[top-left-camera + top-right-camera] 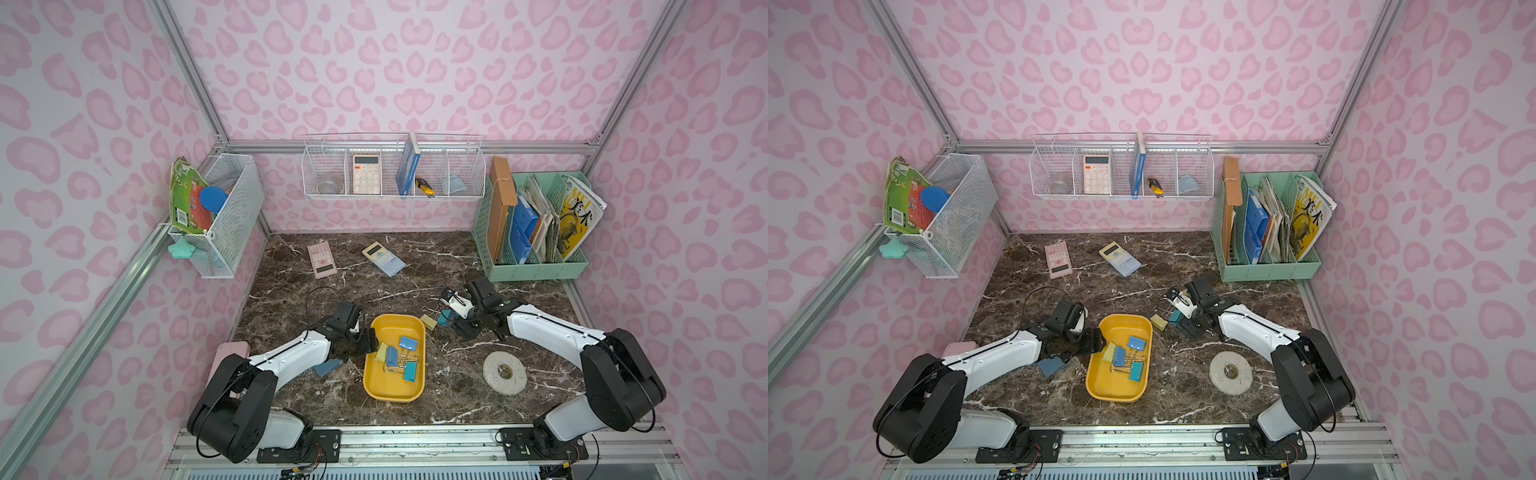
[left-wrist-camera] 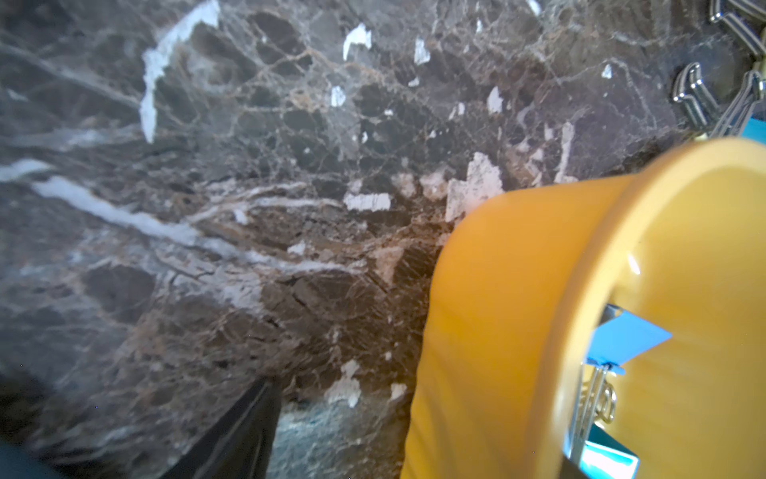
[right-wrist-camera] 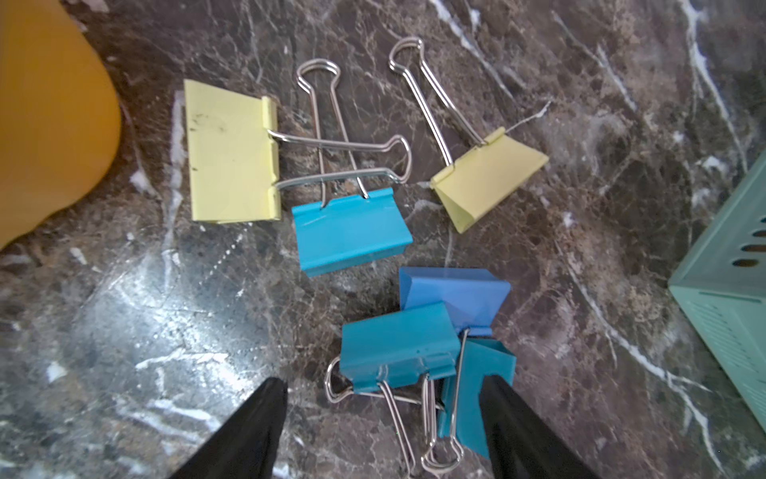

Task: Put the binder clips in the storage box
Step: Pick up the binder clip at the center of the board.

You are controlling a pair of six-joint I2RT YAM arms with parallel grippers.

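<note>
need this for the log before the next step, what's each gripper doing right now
Left gripper: open, holding nothing, at the rim of the storage box.
Right gripper: open, holding nothing, jaws either side of a teal binder clip.

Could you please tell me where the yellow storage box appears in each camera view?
In both top views: storage box just below picture centre.
Left wrist: close up, wall and rim, blue clip inside.
Right wrist: one rounded corner, beside a pale yellow clip.
Shared landmark: dark marble table.

marble tabletop (image 1: 457, 399): storage box (image 1: 392, 400), clips (image 3: 352, 232)
</note>
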